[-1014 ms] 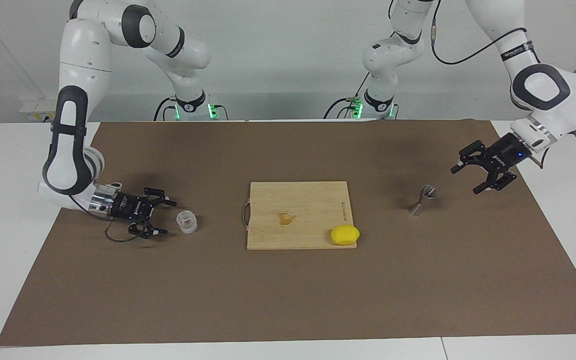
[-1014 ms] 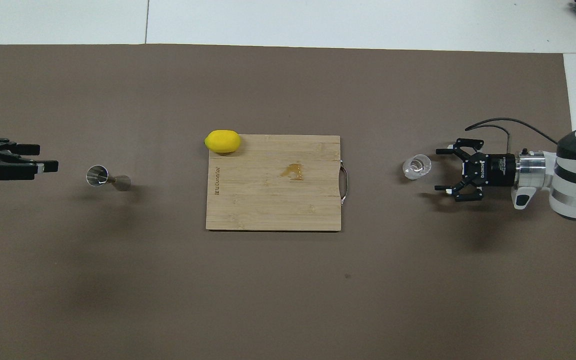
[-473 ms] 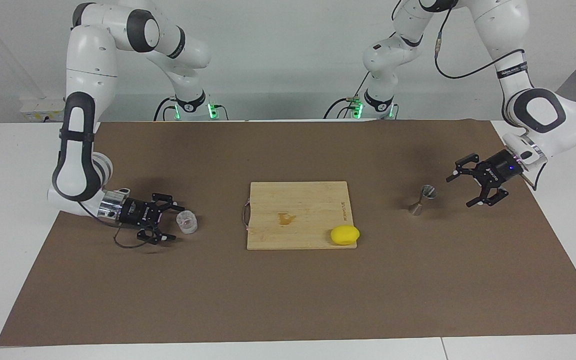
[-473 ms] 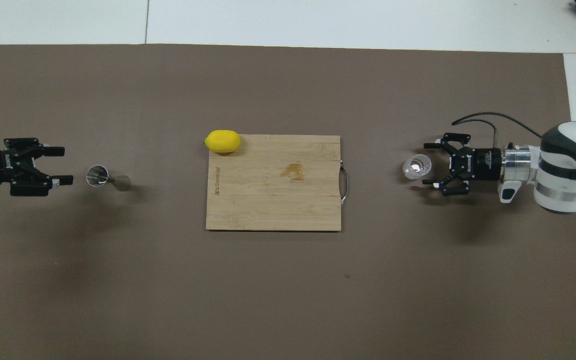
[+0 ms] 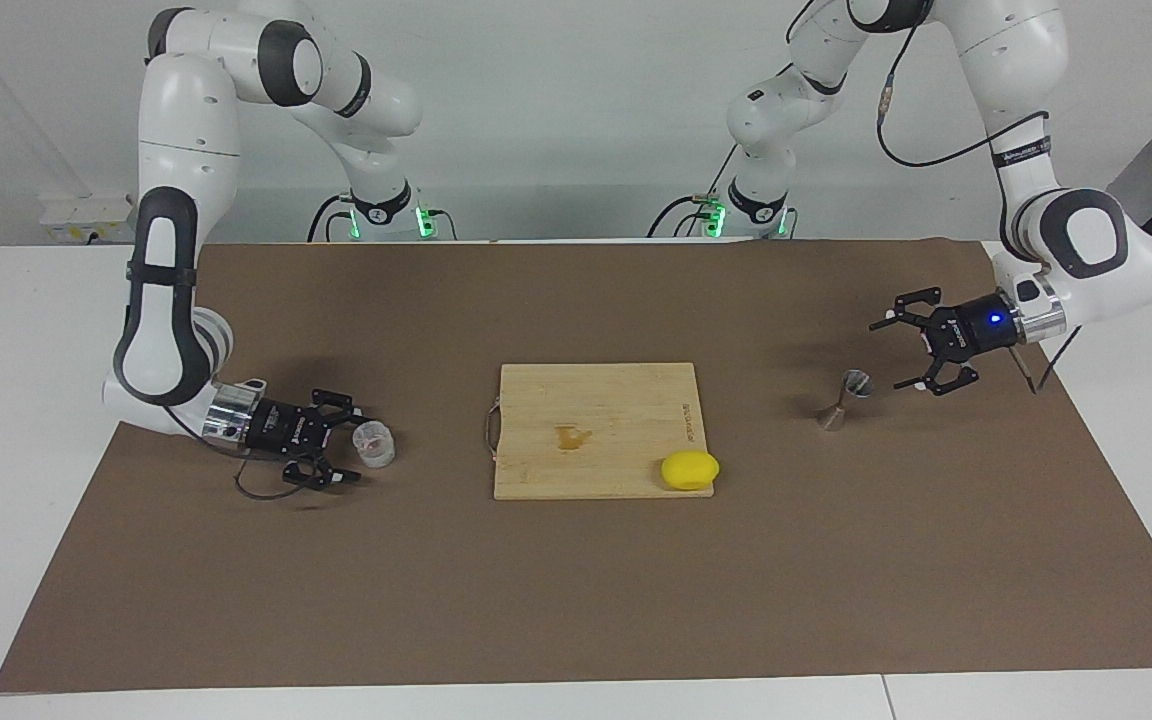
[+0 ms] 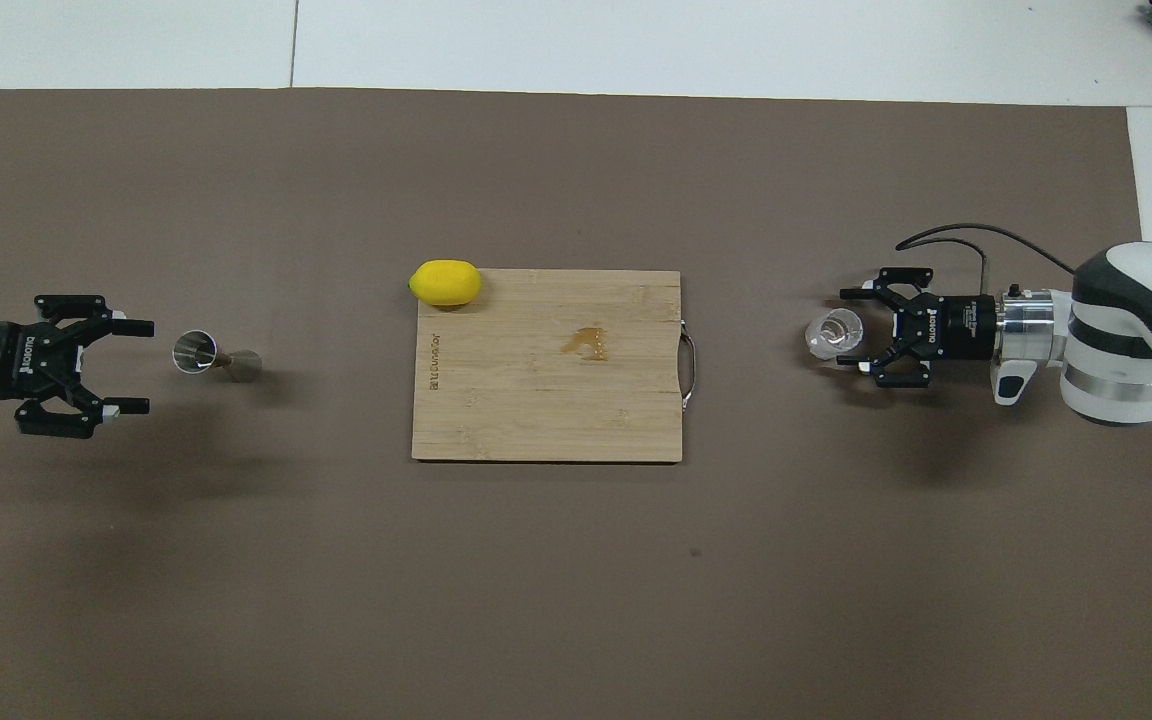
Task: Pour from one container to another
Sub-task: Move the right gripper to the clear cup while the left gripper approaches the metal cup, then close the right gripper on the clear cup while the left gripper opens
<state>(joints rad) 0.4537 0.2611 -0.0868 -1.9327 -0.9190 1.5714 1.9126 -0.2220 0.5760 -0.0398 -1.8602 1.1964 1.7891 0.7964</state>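
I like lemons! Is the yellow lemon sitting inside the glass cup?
No, the lemon sits on a corner of the wooden board.

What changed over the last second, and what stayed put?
The right gripper slid forward so its open fingers now flank the glass cup, beginning to close. The left gripper came down beside the jigger, open. Cup, jigger, lemon and cutting board did not move.

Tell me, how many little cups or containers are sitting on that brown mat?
2. A clear glass cup stands at the right arm's end, between the right gripper's fingers. A metal jigger stands at the left arm's end, beside the open left gripper. None seem hidden.
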